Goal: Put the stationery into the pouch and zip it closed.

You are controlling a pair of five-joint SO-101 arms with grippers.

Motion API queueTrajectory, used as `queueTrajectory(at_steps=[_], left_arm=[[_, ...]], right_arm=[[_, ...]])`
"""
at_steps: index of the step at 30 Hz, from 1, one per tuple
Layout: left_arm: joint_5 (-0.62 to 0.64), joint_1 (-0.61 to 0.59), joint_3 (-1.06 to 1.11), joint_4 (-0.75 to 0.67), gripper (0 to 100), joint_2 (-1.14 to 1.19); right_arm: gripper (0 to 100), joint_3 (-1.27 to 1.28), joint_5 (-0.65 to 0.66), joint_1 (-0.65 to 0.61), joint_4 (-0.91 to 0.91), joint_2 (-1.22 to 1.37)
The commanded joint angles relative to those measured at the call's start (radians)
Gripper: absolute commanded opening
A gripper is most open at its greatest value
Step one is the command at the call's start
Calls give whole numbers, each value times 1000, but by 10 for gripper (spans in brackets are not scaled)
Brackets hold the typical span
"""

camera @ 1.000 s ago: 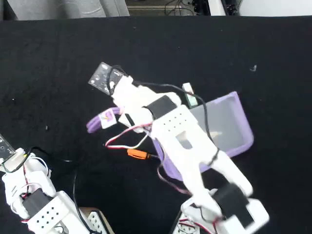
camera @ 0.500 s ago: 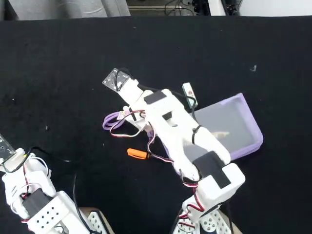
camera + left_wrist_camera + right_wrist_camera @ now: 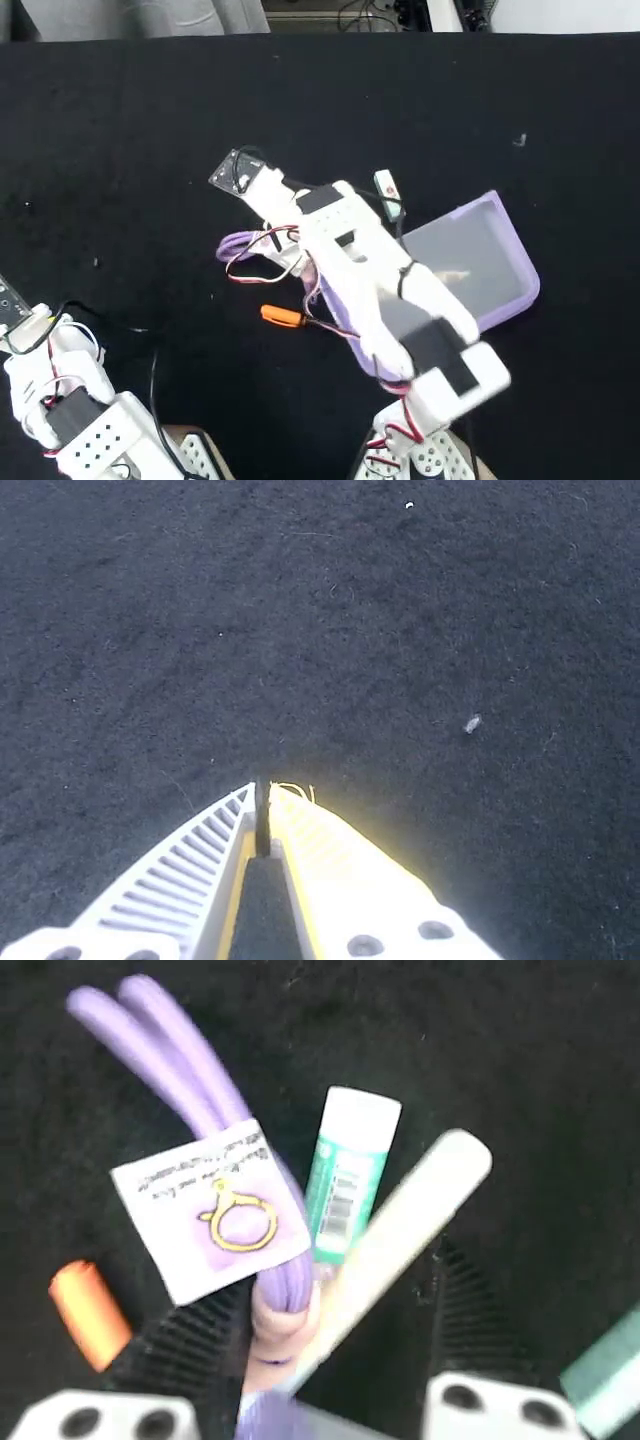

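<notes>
Broadly, the black tabletop (image 3: 120,100) carries everything. The right arm (image 3: 380,290) rises from its base at the near edge and lies stretched diagonally over the pouch's near-left part, wrist bent down beyond the pouch's left end. The pouch (image 3: 490,260), translucent with purple edging, lies flat and slanted, its far-right corner uncovered. The left arm (image 3: 70,410) sits folded, well apart from the pouch at the near-left corner. Its left gripper (image 3: 265,790) has its jaws clenched on nothing, just above bare cloth. At the right gripper (image 3: 335,1275) sit the pouch's purple loop (image 3: 160,1040) with its paper tag (image 3: 210,1210), a pale stick (image 3: 420,1200) and a green tube (image 3: 345,1175). This gripper is open and does not clamp them. An orange marker (image 3: 282,316) lies just left of the pouch.
</notes>
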Motion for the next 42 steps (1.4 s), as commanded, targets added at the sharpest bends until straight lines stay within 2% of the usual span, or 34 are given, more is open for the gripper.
queueTrajectory(at_steps=[1,5,8,18,23,26,32,42], left_arm=[[-2,10,24,2,30,-3],[-2,10,24,2,30,-3],[-2,10,24,2,30,-3],[-2,10,24,2,30,-3],[-2,10,24,2,30,-3],[-2,10,24,2,30,-3],[-2,10,24,2,30,-3],[-2,10,24,2,30,-3]], right_arm=[[243,-44,-78,9,103,-193],[243,-4,-193,5,112,-262],[243,33,-226,6,107,-271],[248,160,-227,3,-6,-265],[248,159,-229,9,-5,-249],[247,191,-287,14,-11,-237],[244,229,-304,81,-60,-228],[243,236,-327,78,-77,-219]])
